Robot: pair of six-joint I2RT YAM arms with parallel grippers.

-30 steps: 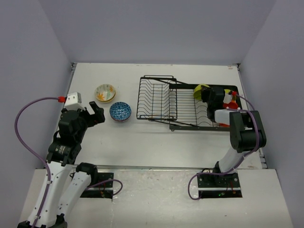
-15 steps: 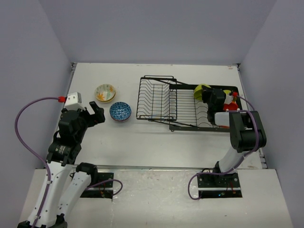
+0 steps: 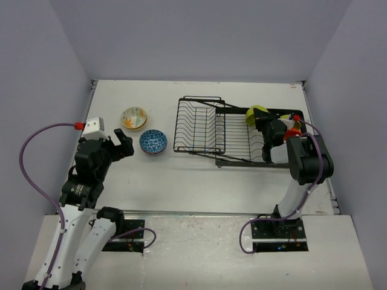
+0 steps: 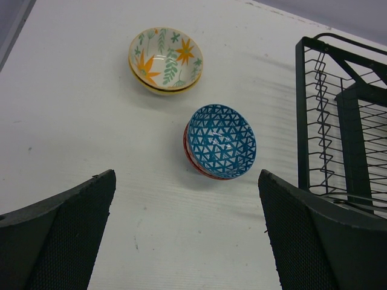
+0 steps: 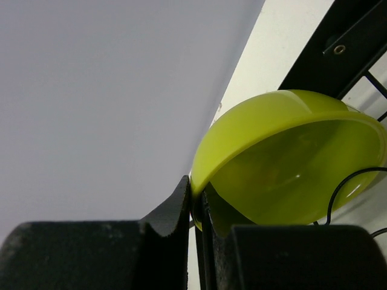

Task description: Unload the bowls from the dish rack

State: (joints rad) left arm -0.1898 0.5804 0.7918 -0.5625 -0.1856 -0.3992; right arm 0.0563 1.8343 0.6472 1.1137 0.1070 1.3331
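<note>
The right gripper (image 5: 196, 199) pinches the rim of a lime bowl (image 5: 290, 163), its jaws all but together with only the thin wall between them. The bowl stands on edge at the back edge of the rack (image 3: 199, 124), on the flat section. A grip on the upper rim suits a bowl propped between wires, since it should let the bowl come straight up and out. It has not yet left the wires.

Across the bench (image 3: 181, 175), the left gripper (image 3: 123, 145) hangs with its jaws spread wide and nothing in them. It faces a floral bowl (image 3: 133, 118) and a blue bowl (image 3: 153, 141), which sit upright and close together, left of the rack. A reddish edge under the blue bowl suggests it may be nested in another. These two look already unloaded, and the open gripper seems parked clear of them.

The bench is plain white and matte. Pale lavender-grey walls (image 3: 193, 36) close it in on three sides.
</note>
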